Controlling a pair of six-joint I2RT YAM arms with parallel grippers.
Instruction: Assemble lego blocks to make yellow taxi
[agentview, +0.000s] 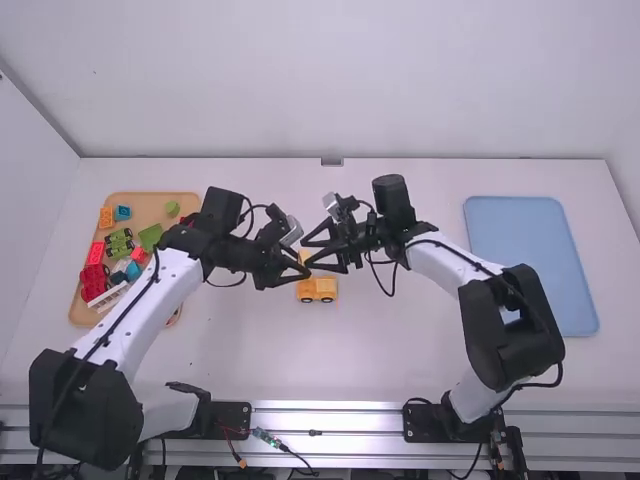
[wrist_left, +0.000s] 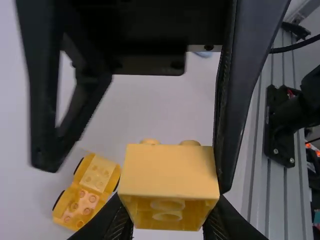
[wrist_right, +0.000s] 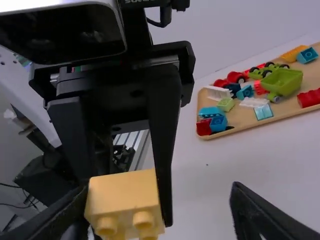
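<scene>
yellow plastic block (wrist_left: 169, 172), pinched by the left tool (agentview: 304, 268), seems left to mount; right tool (wrist_right: 160, 200) spread; below both, the black-wheeled yellow lego car base (agentview: 318, 290) stands built on the worktop (agentview: 390, 345).

The white table (agentview: 240, 365) looks smooth and matt. Above it is a smooth yellow plastic block (wrist_left: 167, 172); on its left side, a matt, wood-like tray (agentview: 148, 208); on its right, a smooth blue tray (agentview: 530, 260); along its near edge, metal rails (agentview: 350, 408).
</scene>
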